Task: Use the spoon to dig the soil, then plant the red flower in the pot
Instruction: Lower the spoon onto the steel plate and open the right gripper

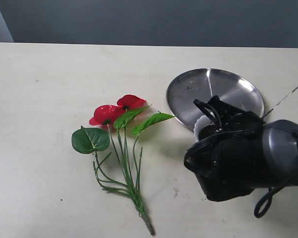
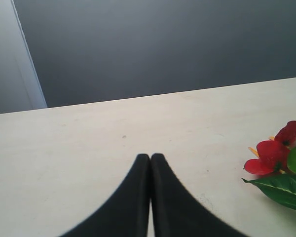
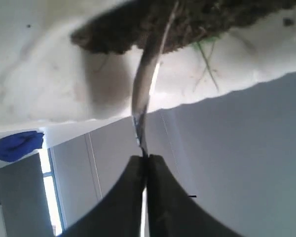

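My right gripper (image 3: 146, 158) is clamped on the spoon (image 3: 145, 84), its far end in the soil (image 3: 197, 19) of the pot (image 1: 200, 127), right of centre. My left gripper (image 2: 150, 157) is closed, empty. The red flower (image 1: 114, 111) lies centre-left.

Black tapered right tool (image 3: 147, 157), grey forearm (image 1: 283, 146), looped cables (image 1: 208, 141)

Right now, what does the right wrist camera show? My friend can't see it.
The right end effector is shut on a thin silver spoon, whose far end is stuck into dark soil. The soil sits in a white pot, seen very close and blurry.
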